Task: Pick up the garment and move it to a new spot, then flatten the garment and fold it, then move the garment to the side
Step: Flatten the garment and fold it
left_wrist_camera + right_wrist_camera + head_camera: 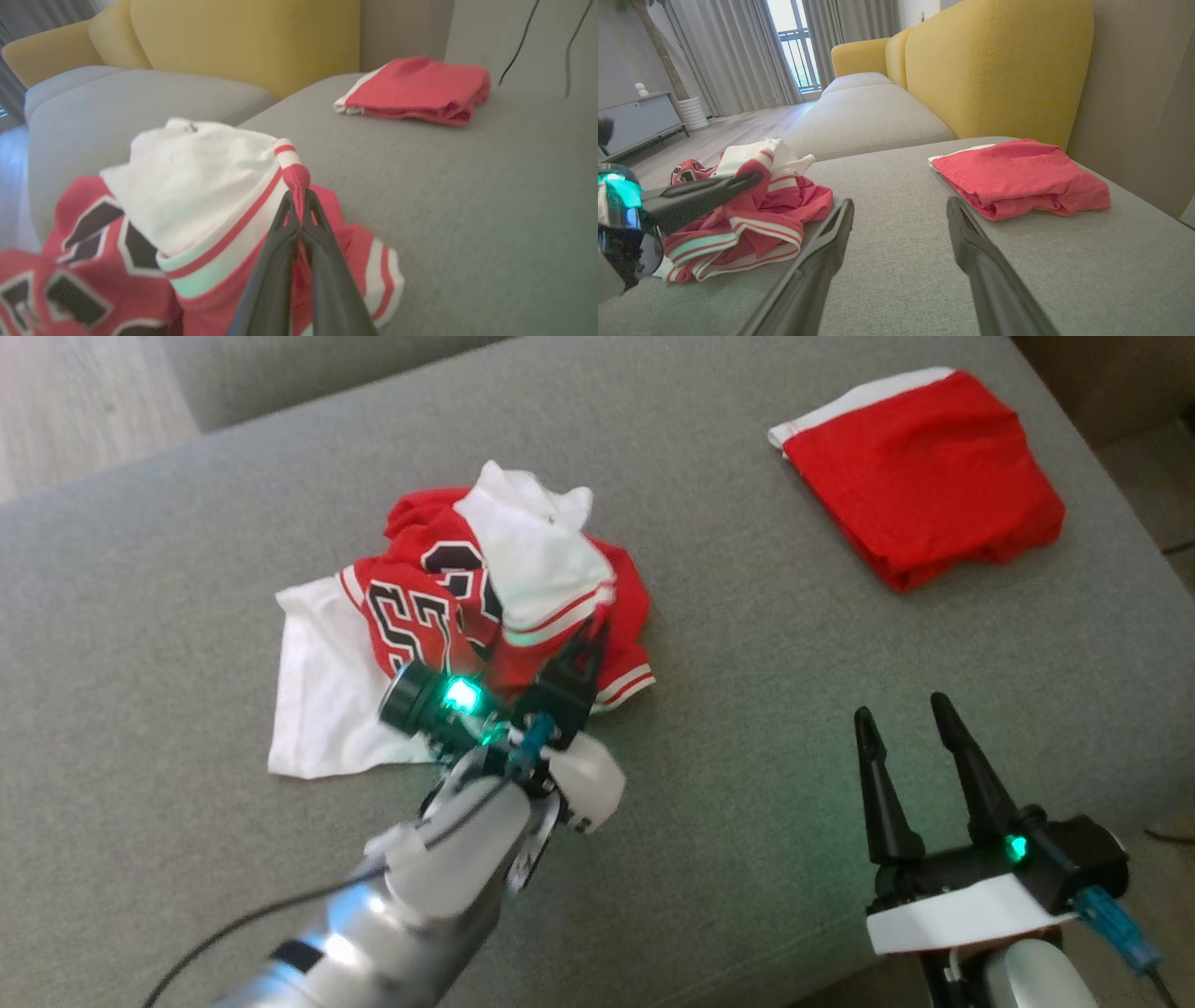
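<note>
Left wrist view: left end effector clamped on garment at red hem, bulk piled to its left; right end effector splayed wide, well apart.

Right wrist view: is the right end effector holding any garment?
No, the right end effector is open over the grey sofa cushion, with no fabric in it.

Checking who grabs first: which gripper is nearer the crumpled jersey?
Left. The left gripper is shut on an edge of the jersey; the right gripper hangs open over the sofa, apart from it.
</note>
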Controlling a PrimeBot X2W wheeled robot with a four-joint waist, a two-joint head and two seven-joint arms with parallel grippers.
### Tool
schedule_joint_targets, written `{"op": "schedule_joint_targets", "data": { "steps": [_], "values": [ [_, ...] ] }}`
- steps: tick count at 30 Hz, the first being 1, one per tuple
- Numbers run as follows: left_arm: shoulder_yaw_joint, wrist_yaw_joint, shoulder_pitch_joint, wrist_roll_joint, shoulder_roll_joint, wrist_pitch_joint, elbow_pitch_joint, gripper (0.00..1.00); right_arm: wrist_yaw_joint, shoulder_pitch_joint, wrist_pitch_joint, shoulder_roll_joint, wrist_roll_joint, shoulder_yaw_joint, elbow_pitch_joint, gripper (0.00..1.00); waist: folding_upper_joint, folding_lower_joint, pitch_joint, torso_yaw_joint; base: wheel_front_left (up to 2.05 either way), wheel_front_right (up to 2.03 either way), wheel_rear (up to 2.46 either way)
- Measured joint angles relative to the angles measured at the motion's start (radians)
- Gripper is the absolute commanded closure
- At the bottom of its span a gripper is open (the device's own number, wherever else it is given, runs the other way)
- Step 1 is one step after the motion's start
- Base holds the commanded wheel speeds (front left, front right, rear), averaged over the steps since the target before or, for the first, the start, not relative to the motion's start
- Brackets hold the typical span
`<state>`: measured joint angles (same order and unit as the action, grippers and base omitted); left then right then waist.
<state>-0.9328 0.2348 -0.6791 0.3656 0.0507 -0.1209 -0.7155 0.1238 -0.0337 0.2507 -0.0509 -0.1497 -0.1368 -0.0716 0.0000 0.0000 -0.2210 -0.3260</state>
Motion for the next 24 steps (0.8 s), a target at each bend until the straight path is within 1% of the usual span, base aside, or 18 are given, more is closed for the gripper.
{"op": "schedule_joint_targets", "data": {
  "steps": [3, 6, 12, 15, 19, 22, 24],
  "values": [
    [0.001, -0.062, -0.043, 0.058, 0.000, -0.005, 0.050, 1.00, 0.000, 0.000, 0.000, 0.000, 0.000, -0.009, -0.007, 0.00, 0.0000, 0.0000, 0.032, 0.003, 0.00, 0.00, 0.00],
    [0.016, -0.100, -0.141, 0.083, -0.001, -0.003, 0.086, 1.00, 0.000, -0.001, 0.000, 0.001, 0.002, -0.011, -0.007, 0.00, 0.0000, -0.0001, 0.065, 0.002, 0.00, 0.00, 0.00],
    [0.094, -0.175, -0.396, 0.103, 0.003, 0.002, 0.116, 1.00, 0.000, -0.015, 0.000, 0.000, 0.002, -0.012, -0.009, 0.00, 0.0000, -0.0001, 0.127, -0.013, 0.00, 0.00, 0.00],
    [0.138, -0.200, -0.507, 0.116, 0.012, -0.004, 0.131, 1.00, 0.000, -0.045, 0.000, -0.002, 0.002, -0.011, -0.013, 0.00, 0.0001, -0.0001, 0.154, -0.022, 0.00, 0.00, 0.00],
    [0.195, -0.210, -0.609, 0.141, 0.034, -0.011, 0.140, 1.00, 0.000, -0.073, 0.000, -0.004, 0.002, 0.003, -0.012, 0.00, 0.0000, -0.0002, 0.183, -0.016, 0.00, 0.00, 0.00],
    [0.220, -0.209, -0.585, 0.181, 0.059, 0.013, 0.144, 1.00, 0.000, -0.088, 0.000, -0.006, 0.004, 0.022, -0.011, 0.00, 0.0000, -0.0002, 0.191, 0.006, 0.00, 0.00, 0.00],
    [0.219, -0.209, -0.506, 0.203, 0.088, 0.029, 0.147, 1.00, 0.000, -0.089, 0.000, -0.006, 0.004, 0.027, -0.006, 0.00, 0.0000, -0.0002, 0.192, 0.026, 0.00, 0.00, 0.00]
  ]
}}
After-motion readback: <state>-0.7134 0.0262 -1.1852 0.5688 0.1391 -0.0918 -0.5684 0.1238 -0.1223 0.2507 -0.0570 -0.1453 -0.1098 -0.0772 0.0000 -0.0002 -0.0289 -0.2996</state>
